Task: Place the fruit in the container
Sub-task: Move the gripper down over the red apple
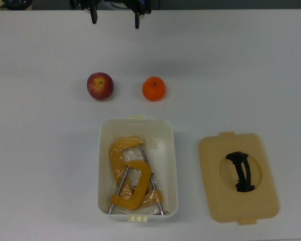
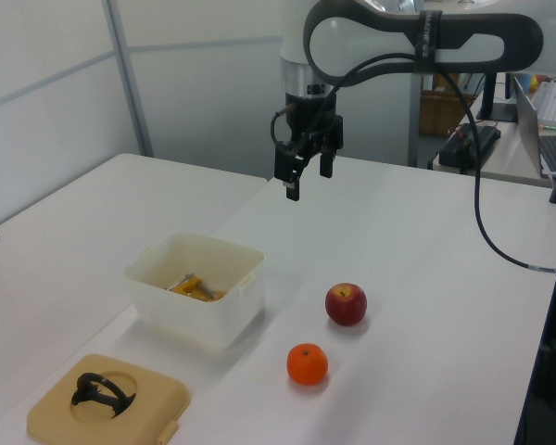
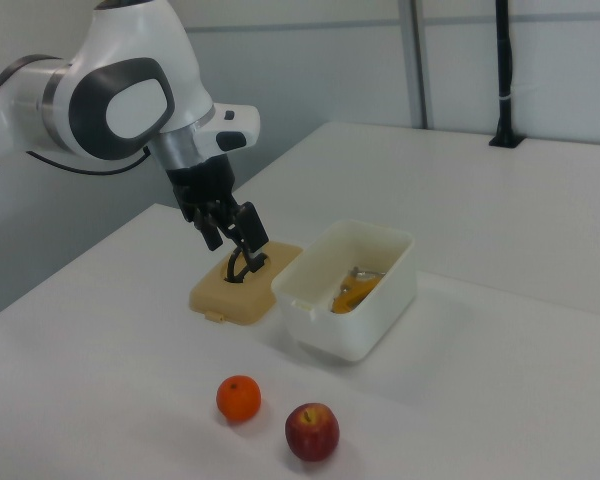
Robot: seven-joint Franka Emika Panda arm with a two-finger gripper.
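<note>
You have the apple point(image 1: 100, 86) and orange point(image 1: 154, 88) loose on the tabletop point(image 1: 251, 70), just beyond the white tub point(image 1: 173, 165) (clamps point(image 1: 132, 175) inside); both likely firm, smooth, roll-prone; grip across the middle; claw point(image 1: 115, 19) hangs wide, empty.

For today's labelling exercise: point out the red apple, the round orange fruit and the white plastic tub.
Red apple with yellowish patches point(image 1: 100, 86): top view, middle of its upper side.
Bright orange round fruit point(image 1: 154, 88): top view, beside its stem dimple.
White rectangular plastic tub point(image 1: 172, 165): top view, the rim on the top view's right.
</note>
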